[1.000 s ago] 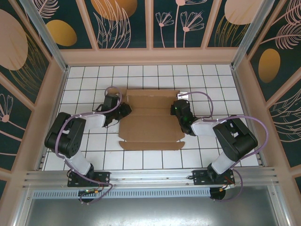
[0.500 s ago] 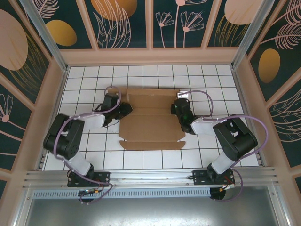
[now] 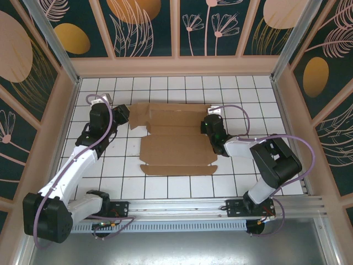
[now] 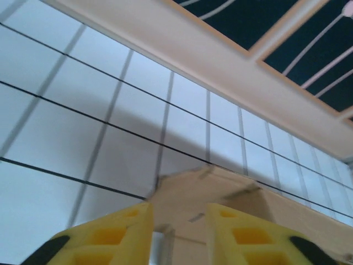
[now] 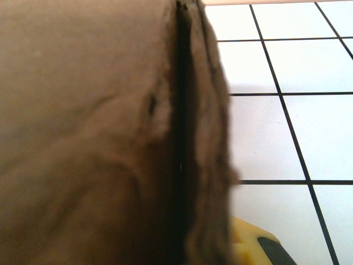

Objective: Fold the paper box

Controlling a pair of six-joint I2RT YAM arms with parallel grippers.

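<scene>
Tiled table (image 3: 165, 187) w/ brown paper box (image 3: 175, 148), mostly flat.

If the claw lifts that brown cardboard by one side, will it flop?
Probably yes, though the paper box looks like thick cardboard, so its panels should stay stiff. It would likely hinge along its crease lines. Thin and only partly folded up, it seems light and may slide on the tiles.

floor: white tiled table (image 3: 176, 185) | far, left, right: dark floral wall panels (image 3: 146, 27) | near edge: metal rail (image 3: 176, 208)
</scene>
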